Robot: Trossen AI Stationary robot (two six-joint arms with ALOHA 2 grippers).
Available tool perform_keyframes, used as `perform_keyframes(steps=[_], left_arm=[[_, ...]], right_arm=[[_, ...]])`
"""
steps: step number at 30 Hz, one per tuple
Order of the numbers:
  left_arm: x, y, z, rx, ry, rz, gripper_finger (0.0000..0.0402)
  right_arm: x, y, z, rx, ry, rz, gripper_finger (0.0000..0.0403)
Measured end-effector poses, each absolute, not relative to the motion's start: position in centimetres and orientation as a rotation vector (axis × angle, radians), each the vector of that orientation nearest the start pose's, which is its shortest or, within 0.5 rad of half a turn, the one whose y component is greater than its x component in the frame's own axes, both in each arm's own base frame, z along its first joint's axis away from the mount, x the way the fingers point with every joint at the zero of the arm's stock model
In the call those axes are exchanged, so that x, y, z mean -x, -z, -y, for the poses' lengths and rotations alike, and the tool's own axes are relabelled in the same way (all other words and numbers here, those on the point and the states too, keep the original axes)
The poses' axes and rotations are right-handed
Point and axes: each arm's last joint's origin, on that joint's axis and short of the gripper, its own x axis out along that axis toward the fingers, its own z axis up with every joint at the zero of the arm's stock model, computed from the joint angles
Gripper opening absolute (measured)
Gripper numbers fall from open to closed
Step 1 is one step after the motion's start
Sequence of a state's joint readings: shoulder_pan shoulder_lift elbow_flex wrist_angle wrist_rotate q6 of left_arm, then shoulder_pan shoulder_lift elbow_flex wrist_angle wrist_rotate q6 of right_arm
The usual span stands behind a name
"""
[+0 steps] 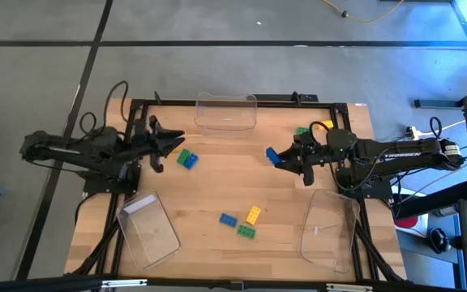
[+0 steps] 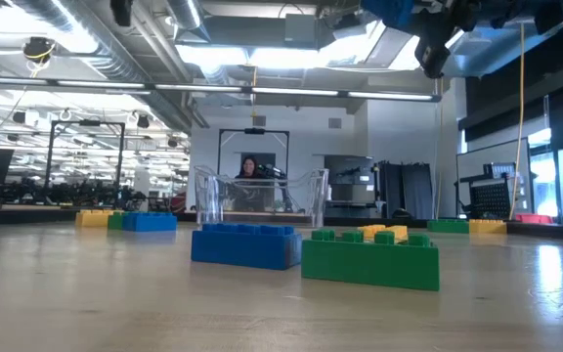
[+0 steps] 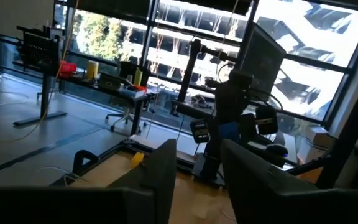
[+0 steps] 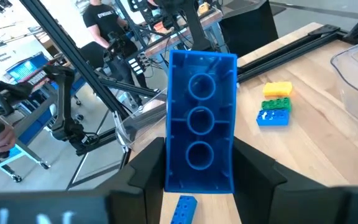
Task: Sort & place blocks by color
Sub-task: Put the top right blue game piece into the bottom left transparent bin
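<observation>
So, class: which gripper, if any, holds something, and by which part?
The right gripper holds a blue block by the long sides of its lower end, hollow underside facing the wrist camera. The left gripper is open and holds nothing.

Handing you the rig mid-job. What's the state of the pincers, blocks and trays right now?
Left pincer: open and empty, over the table's back-left part, beside a yellow-green-blue group.
Right pincer: shut on a blue block, held above the table, right of centre.
Loose blocks: front-centre trio of blue, yellow and green; green-yellow pair at the back by the right arm.
Clear trays: three, with no block visible in any.
Done: nothing is sorted yet.
Left: put the held blue block in a tray, then sort the rest by colour.
</observation>
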State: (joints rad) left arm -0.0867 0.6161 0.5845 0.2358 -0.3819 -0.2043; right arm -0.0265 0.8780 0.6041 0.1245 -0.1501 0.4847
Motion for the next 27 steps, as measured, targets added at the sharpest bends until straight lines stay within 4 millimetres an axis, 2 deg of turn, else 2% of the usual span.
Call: perform_keyframes(steps=[7,11,14,19,27], left_arm=[[-16.2,-33.6,-0.4,0.290,-0.294,0.206,0.0223],[-16.7,-33.5,-0.5,0.338,-0.257,0.208,0.0246],[-18.1,-33.0,-0.5,0.373,-0.213,0.200,0.0249],[-21.8,-31.1,-0.4,0.371,-0.182,0.141,0.0248],[-27.0,-30.4,-0.2,0.314,-0.143,0.073,0.0250]], right_arm=[[-19.9,-28.4,0.1,-0.477,-0.086,-0.176,0.0141],[-20.0,-28.3,0.1,-0.472,-0.068,-0.173,0.0141],[-20.8,-28.1,0.3,-0.453,-0.038,-0.155,0.0141],[-23.7,-28.1,0.3,-0.413,-0.033,-0.191,0.0141],[-29.4,-29.7,0.4,-0.294,-0.045,-0.213,0.0141]])
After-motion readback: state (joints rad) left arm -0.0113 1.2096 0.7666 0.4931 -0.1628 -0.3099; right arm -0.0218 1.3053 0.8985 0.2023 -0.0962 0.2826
